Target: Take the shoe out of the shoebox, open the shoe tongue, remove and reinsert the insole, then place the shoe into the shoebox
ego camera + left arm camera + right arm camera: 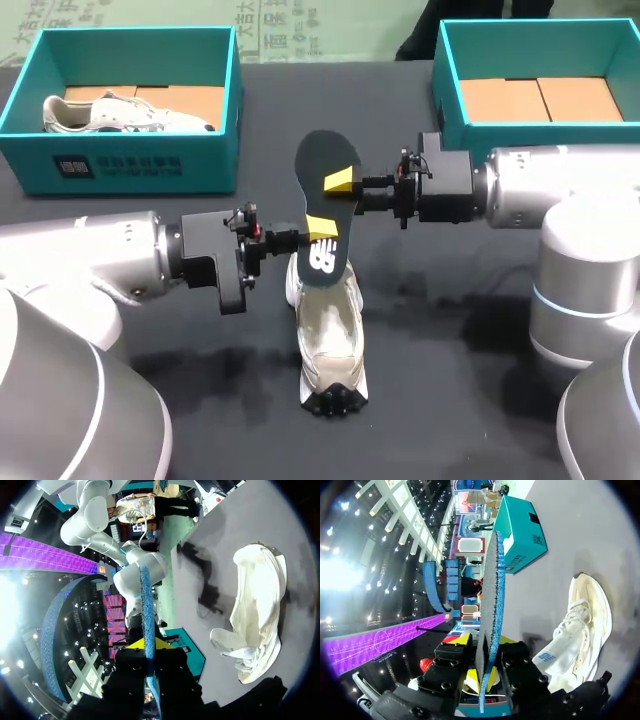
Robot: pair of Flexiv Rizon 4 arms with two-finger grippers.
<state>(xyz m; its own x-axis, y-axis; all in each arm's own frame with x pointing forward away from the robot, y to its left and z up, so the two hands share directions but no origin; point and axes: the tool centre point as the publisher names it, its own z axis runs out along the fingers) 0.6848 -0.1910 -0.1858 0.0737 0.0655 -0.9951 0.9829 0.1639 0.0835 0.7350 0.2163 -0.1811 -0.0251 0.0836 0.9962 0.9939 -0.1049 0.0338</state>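
Insole (322,160) is held raised over the shoe (328,335), which stands on the table (450,400) outside both boxes. Left gripper (319,228) is clenched on the insole's lower part, right gripper (340,181) on its side edge.

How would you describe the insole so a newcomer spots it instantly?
On the dark table, in front of the gap between the left teal box and the right teal box, sits a cream shoe. Just above it the left gripper and right gripper pinch the insole from opposite sides. It alone is flat, thin, black, with a white logo.
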